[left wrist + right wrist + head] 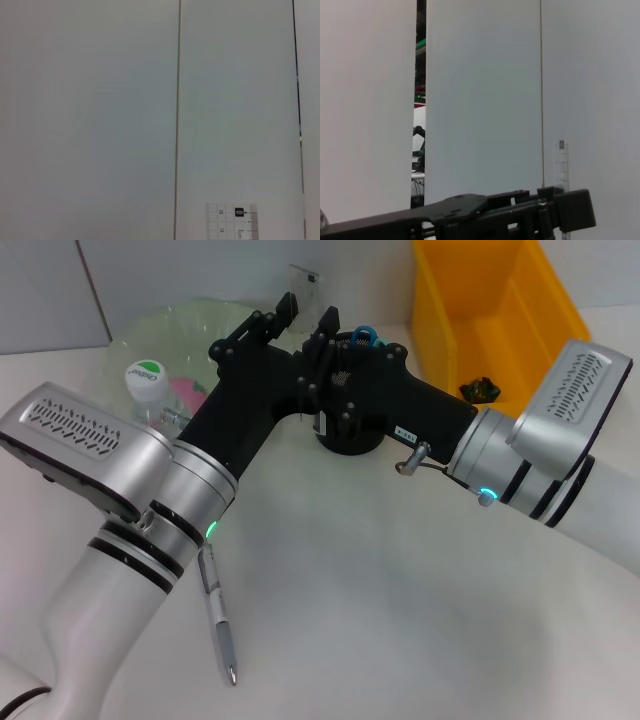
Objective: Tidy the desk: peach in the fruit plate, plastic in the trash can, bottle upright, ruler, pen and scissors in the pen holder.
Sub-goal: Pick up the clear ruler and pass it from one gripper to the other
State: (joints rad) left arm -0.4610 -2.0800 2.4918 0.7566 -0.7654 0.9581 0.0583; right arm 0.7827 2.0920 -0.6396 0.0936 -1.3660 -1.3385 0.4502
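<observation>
Ruler [303, 285] upright in left hand [287, 315]; pen holder [350, 435] mostly hidden under right hand [325, 345], grip unclear.

I count two pincers of mine, the left pincer [283, 315] and the right pincer [326, 332]. There is one ruler [304, 284], one pen [219, 615], one bottle [147, 390] and one peach [187, 395]. One fruit plate [190, 320], one trash can [490, 315], one pen holder [350, 440] and one pair of scissors [362, 336].

Bottle [146, 380] left of pen holder [350, 430]; trash can [480, 300] right.
</observation>
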